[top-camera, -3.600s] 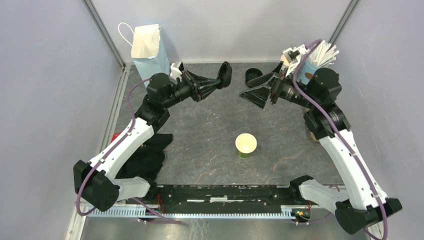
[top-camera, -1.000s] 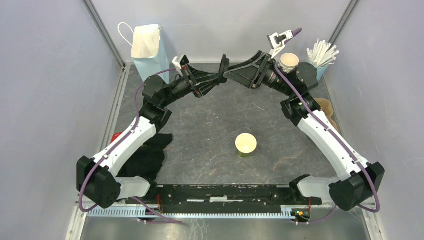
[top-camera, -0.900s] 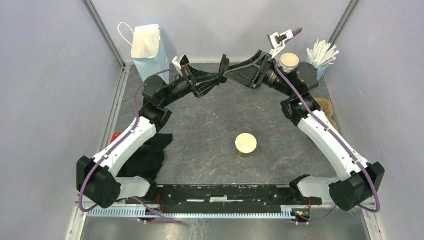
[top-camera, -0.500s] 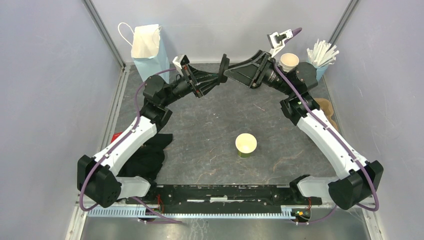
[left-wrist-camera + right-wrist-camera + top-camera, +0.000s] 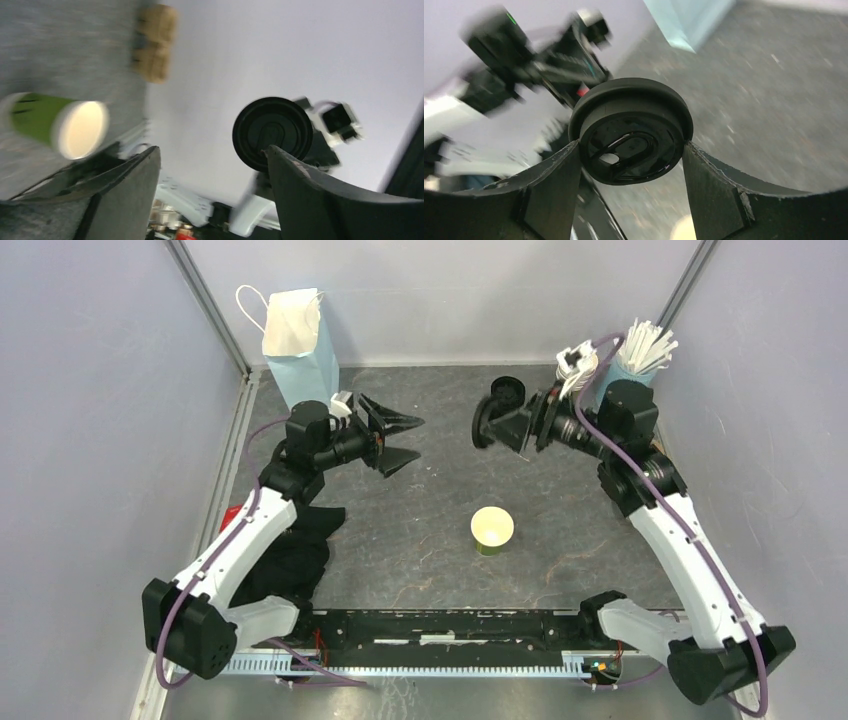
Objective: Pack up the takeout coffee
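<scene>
One takeout coffee cup [image 5: 492, 530], green with a cream inside and no lid on it, stands upright in the middle of the table; the left wrist view also catches this cup [image 5: 60, 122]. My right gripper [image 5: 487, 425] hangs above the back of the table, shut on a round black lid [image 5: 631, 132] clamped by its rim between both fingers. The left wrist view shows that same lid [image 5: 272, 132] from across. My left gripper [image 5: 418, 438] is open with nothing between its fingers [image 5: 130, 190], facing the right one with a gap between them.
A blue paper bag [image 5: 300, 350] with a white top stands at the back left. More black lids [image 5: 507, 390] sit at the back centre, and a holder of white sticks [image 5: 640, 345] at the back right. A black cloth [image 5: 295, 550] lies by the left arm.
The lid has passed from my left gripper to my right. The left jaws opened and drew back leftward; the right arm pulled back to the right with the lid.
</scene>
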Motion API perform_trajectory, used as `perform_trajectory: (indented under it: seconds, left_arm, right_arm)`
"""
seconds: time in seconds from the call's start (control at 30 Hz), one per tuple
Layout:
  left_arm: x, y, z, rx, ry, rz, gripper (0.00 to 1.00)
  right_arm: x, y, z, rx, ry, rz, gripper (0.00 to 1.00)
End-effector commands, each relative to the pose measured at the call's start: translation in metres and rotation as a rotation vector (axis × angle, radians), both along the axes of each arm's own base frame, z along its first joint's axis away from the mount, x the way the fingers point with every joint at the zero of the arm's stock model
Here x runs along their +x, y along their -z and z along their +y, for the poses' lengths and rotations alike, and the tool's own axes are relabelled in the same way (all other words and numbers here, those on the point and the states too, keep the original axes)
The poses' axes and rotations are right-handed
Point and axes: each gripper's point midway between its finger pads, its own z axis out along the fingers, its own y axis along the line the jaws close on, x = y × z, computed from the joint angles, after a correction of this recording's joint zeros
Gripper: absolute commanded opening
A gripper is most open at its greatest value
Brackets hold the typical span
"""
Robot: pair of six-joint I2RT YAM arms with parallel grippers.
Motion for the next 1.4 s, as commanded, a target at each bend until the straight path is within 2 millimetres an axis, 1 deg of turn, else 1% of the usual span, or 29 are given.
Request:
perform_trajectory:
  seconds: [0.0,0.07,0.1,0.13,0.2,0.27,0.3,0.4,0.47,0.53,0.63,0.77,0.9,0.97,1.07,1.23,1.37]
  left_arm:
    - [-0.024,0.062,0.026,0.390,0.066,0.018,0.88]
    - [-0.026,0.075,0.031,0.474,0.092,0.018,0.91]
    - [-0.026,0.079,0.032,0.495,0.105,0.018,0.93]
    - [-0.026,0.083,0.031,0.505,0.118,0.020,0.95]
    - [-0.026,0.090,0.029,0.511,0.136,0.030,0.96]
    - [-0.025,0.096,0.025,0.511,0.144,0.033,0.96]
    - [-0.025,0.098,0.022,0.509,0.149,0.034,0.96]
    - [-0.026,0.106,0.007,0.499,0.171,0.038,0.97]
    - [-0.028,0.118,-0.001,0.500,0.191,0.056,0.96]
    - [-0.025,0.130,-0.004,0.499,0.191,0.075,0.96]
    - [-0.018,0.139,-0.003,0.512,0.164,0.070,0.96]
    - [-0.008,0.150,0.005,0.545,0.135,0.075,0.96]
    - [0.005,0.158,0.027,0.539,0.069,0.090,0.96]
    - [0.009,0.160,0.036,0.528,0.055,0.098,0.96]
    - [0.008,0.163,0.041,0.534,0.061,0.102,0.96]
    - [0.008,0.162,0.049,0.556,0.053,0.093,0.96]
    - [0.009,0.162,0.053,0.560,0.057,0.092,0.96]
  right_arm:
    - [-0.033,0.114,-0.049,-0.490,0.019,0.125,0.64]
    - [-0.047,0.144,-0.065,-0.620,0.016,0.174,0.66]
    - [-0.054,0.155,-0.069,-0.663,0.005,0.194,0.67]
    - [-0.062,0.166,-0.070,-0.697,-0.013,0.213,0.67]
    - [-0.072,0.180,-0.069,-0.758,-0.027,0.253,0.67]
    - [-0.074,0.182,-0.069,-0.823,-0.015,0.263,0.67]
    - [-0.072,0.180,-0.070,-0.850,0.001,0.267,0.66]
    - [-0.067,0.180,-0.075,-0.986,0.032,0.300,0.65]
    - [-0.066,0.184,-0.074,-1.075,0.037,0.304,0.64]
    - [-0.068,0.188,-0.068,-1.151,0.026,0.303,0.64]
    - [-0.071,0.193,-0.055,-1.248,0.001,0.269,0.65]
    - [-0.071,0.207,-0.033,-1.280,-0.039,0.282,0.65]
    - [-0.070,0.209,-0.014,-1.258,-0.050,0.281,0.65]
    - [-0.070,0.216,-0.012,-1.272,-0.065,0.288,0.66]
    - [-0.070,0.226,-0.012,-1.295,-0.073,0.304,0.66]
    - [-0.066,0.228,-0.015,-1.310,-0.037,0.317,0.66]
    - [-0.067,0.234,-0.015,-1.328,-0.043,0.341,0.66]
